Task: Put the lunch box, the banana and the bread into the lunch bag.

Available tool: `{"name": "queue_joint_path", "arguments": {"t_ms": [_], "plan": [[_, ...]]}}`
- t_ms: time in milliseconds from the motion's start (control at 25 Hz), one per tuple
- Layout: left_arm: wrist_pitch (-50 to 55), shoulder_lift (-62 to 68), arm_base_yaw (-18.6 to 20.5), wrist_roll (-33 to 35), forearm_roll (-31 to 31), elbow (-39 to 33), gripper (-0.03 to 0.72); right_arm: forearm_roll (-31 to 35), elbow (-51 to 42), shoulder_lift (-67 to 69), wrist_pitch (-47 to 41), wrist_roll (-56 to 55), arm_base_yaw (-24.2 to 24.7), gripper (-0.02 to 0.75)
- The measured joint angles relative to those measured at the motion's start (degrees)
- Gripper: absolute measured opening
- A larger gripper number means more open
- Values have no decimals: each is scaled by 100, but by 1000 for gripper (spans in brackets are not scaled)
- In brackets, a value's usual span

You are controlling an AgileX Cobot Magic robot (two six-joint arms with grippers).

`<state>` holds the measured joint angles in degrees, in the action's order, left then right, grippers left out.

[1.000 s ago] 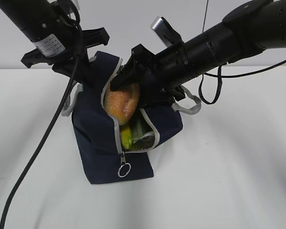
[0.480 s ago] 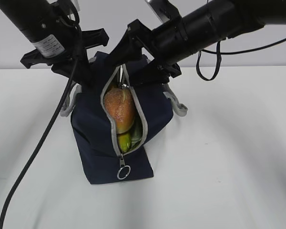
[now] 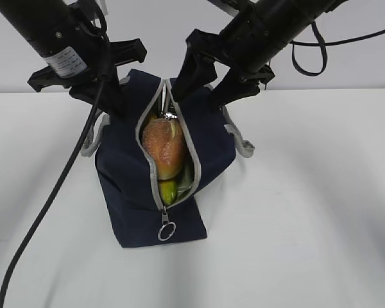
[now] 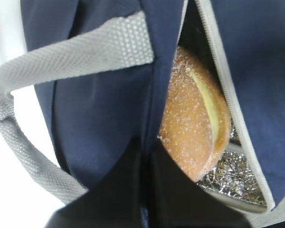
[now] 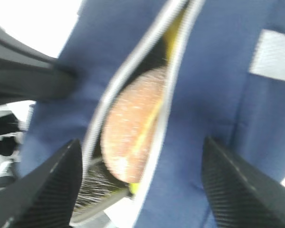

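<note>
Lunch bag [image 3: 151, 186] stands on the white table [image 3: 321, 212] with its zipper open and the ring pull [image 3: 167, 230] hanging at the near end. The bread [image 3: 163, 146] now sits inside the mouth, wedged upright between the two zipper edges; a second ago the right gripper [image 3: 208, 77] was down at the opening with the roll at its fingers, and since then it has let go and risen clear, fingers spread wide and empty above the far end of the bag. With the arm out, the opening has narrowed around the roll. The banana [image 3: 168, 190] shows as a yellow tip just below the bread, with a sliver of pale green beside it that is probably the lunch box [image 3: 183, 181]; not certain. The left gripper [image 4: 145, 190] is pinched narrow on the fabric of the left wall near the handle [image 4: 76, 52], holding that side up, unchanged over the interval. Judgement: all three items appear to be in the bag, though the bread rides high, so the loading looks essentially done.
</note>
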<state>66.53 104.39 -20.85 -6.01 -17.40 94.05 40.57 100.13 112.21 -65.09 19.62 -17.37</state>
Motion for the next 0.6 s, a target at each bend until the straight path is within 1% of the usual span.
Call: {"name": "queue_joint_path", "arguments": {"t_ms": [120, 240, 400, 600], "plan": [[5, 0, 0, 5, 0, 0, 0, -452, 45, 0, -28, -222, 0, 591], [5, 0, 0, 5, 0, 0, 0, -729, 45, 0, -28, -341, 0, 590], [5, 0, 0, 5, 0, 0, 0, -766, 112, 0, -66, -446, 13, 590], [9, 0, 0, 30, 0, 0, 0, -789, 513, 0, -181, -492, 13, 590]]}}
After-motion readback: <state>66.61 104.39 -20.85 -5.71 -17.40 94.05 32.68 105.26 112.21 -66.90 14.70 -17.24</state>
